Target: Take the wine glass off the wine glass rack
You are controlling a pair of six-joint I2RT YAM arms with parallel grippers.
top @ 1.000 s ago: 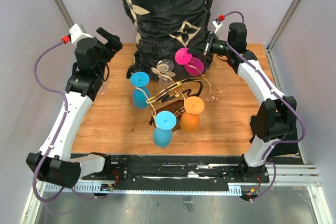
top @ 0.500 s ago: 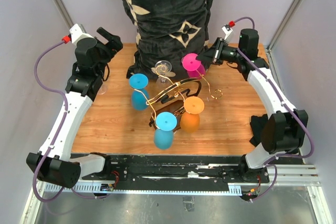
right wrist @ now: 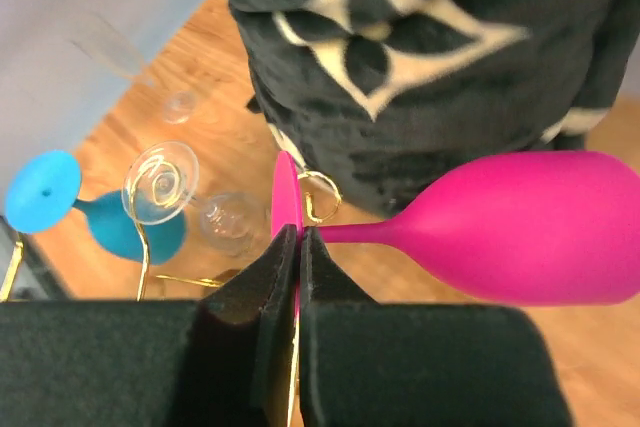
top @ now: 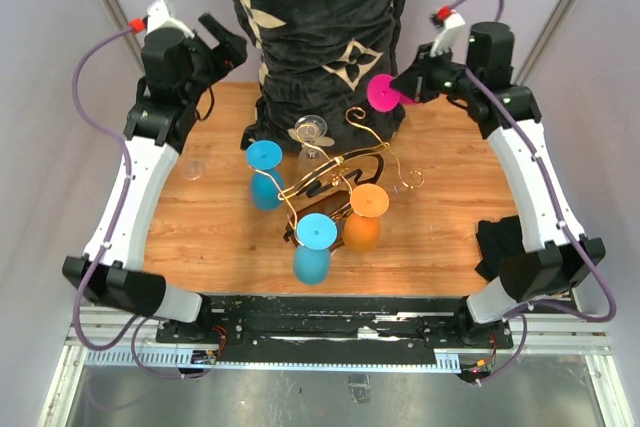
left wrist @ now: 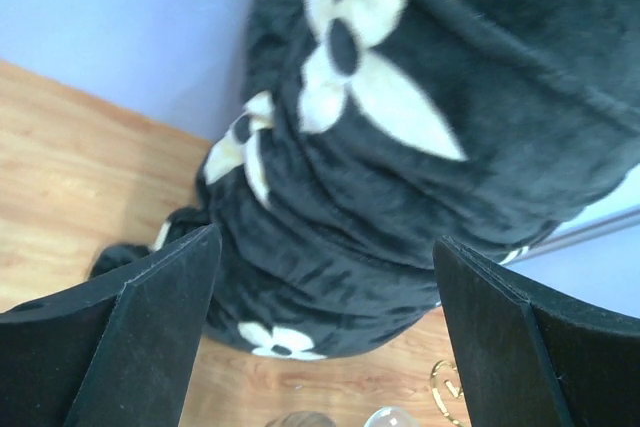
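Lifted clear of the wine glass rack (top: 345,160) since the earlier frames, the pink wine glass (right wrist: 530,227) is held upside down. Its foot is pinched edge-on between the closed fingers of the right gripper (right wrist: 298,247), with the bowl out to that gripper's right, beside the black patterned blanket (top: 320,27). The left gripper (left wrist: 325,277) has been raised and is seen spread wide and empty, facing the blanket.

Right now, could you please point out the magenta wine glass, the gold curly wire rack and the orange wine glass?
magenta wine glass (right wrist: 525,227): right wrist view, its bowl.
gold curly wire rack (top: 340,169): top external view, central scrolled arms.
orange wine glass (top: 369,200): top external view, its round foot.
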